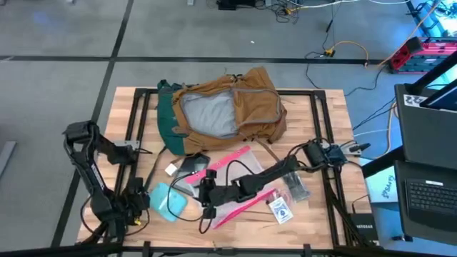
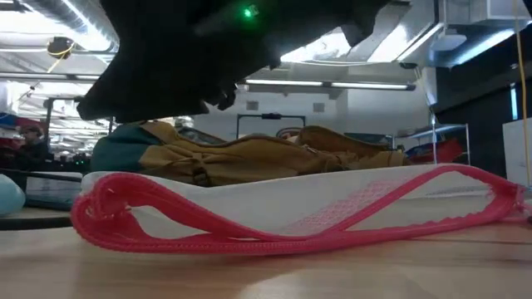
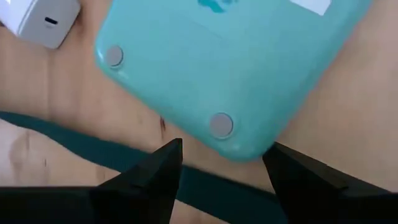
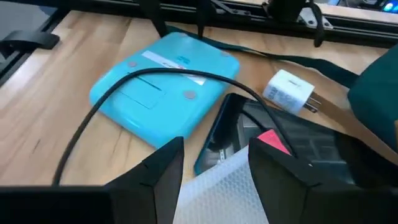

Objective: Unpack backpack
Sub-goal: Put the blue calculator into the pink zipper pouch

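On the left side of the wooden table (image 1: 318, 114), the left arm is folding back on itself, and its left gripper (image 1: 141, 205) is hanging low near the front edge, just beside a turquoise device (image 1: 170, 200). Through the left wrist camera its two fingers (image 3: 163, 165) are standing wide apart with nothing between them, pointing at the device's underside (image 3: 236, 68), where two round grey feet are showing; a dark teal strap (image 3: 93, 148) is running across the wood under the fingertips, and a white charger (image 3: 43, 20) is lying just past the device.

Toward the middle, the backpack (image 1: 239, 107) is lying flat at the back of the table, its tan top flap open and grey lining showing, with the dark teal part along its left side. In front of it a dark flat item (image 1: 190, 167) and the white charger (image 1: 171, 169) are sitting near the device.

Further right, a clear pink-edged pouch (image 1: 246, 201) is lying at the front centre; in the low view its pink zip edge (image 2: 249, 228) is filling the foreground with the backpack (image 2: 249, 158) behind. The right arm is reaching in from the right edge across this pouch, and the right gripper (image 1: 208, 193) is hovering over its left end. Its fingers (image 4: 163, 167) are spread apart and empty, above the pouch's bubble-textured corner (image 4: 217, 186), facing the turquoise device (image 4: 163, 81), a black cable (image 4: 124, 93) and the charger (image 4: 290, 90).
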### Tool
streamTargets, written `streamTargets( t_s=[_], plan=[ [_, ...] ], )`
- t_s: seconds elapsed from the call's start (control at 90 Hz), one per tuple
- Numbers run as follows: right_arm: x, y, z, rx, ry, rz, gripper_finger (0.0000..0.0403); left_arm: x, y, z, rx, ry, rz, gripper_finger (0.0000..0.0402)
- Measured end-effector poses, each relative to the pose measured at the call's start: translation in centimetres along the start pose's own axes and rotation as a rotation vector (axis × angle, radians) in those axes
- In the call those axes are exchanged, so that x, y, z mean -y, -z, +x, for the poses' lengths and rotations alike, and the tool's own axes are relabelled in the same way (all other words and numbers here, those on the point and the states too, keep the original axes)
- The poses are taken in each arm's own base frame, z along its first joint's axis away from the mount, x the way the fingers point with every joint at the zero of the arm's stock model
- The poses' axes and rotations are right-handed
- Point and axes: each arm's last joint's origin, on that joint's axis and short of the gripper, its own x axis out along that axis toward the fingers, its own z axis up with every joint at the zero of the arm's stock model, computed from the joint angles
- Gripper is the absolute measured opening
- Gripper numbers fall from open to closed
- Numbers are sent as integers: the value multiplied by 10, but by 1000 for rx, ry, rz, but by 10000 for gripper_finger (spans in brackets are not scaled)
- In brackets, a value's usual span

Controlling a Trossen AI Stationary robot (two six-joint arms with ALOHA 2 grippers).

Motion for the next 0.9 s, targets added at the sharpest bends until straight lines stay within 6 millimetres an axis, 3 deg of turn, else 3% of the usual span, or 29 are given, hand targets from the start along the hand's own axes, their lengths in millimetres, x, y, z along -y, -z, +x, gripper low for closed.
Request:
streamTargets(
  t_s=[0.4,0.7,0.9],
  plan=[
    [-2,6,4,-18,-41,13,166,4,-4,4,152,12,27,217],
    [-5,24,30,-25,-129,30,165,5,-6,4,179,13,19,217],
    [-10,23,40,-57,-136,22,165,6,-9,4,241,11,49,217]
  ],
)
